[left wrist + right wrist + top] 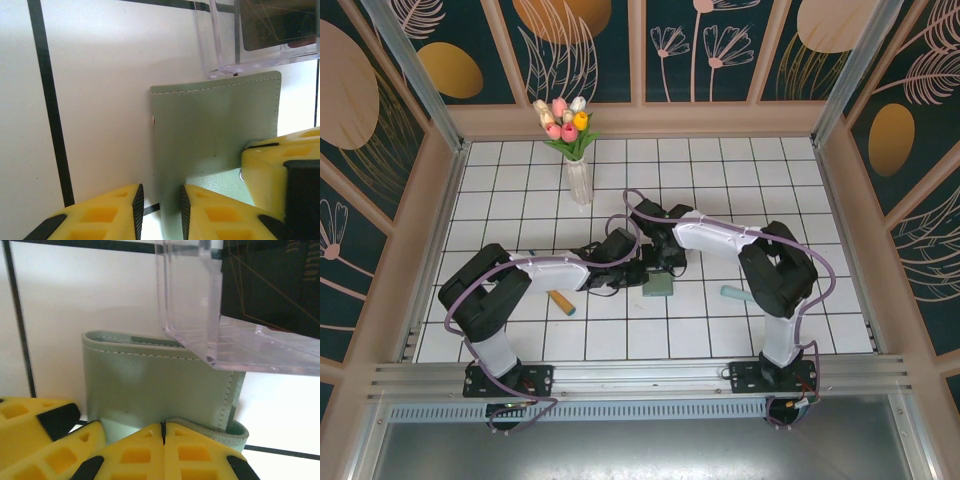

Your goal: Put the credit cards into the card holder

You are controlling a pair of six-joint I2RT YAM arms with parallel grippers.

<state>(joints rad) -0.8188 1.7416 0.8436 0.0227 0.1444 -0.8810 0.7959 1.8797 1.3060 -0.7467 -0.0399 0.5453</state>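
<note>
Left arm [550,270] reaches in low toward centre. Left jaws stand partly open astride the card holder's [215,125] edge, with a gap showing beside one finger. The holder lies mid-tabletop [520,200], its far edge at the corner of a clear box [207,45]. The box's dark contents are cut off and unreadable. Holder pockets are hidden. Right arm [720,240] bends in from the right. Right jaws are closed, tips together at the holder's lower leaf; any pinch cannot be told.
</note>
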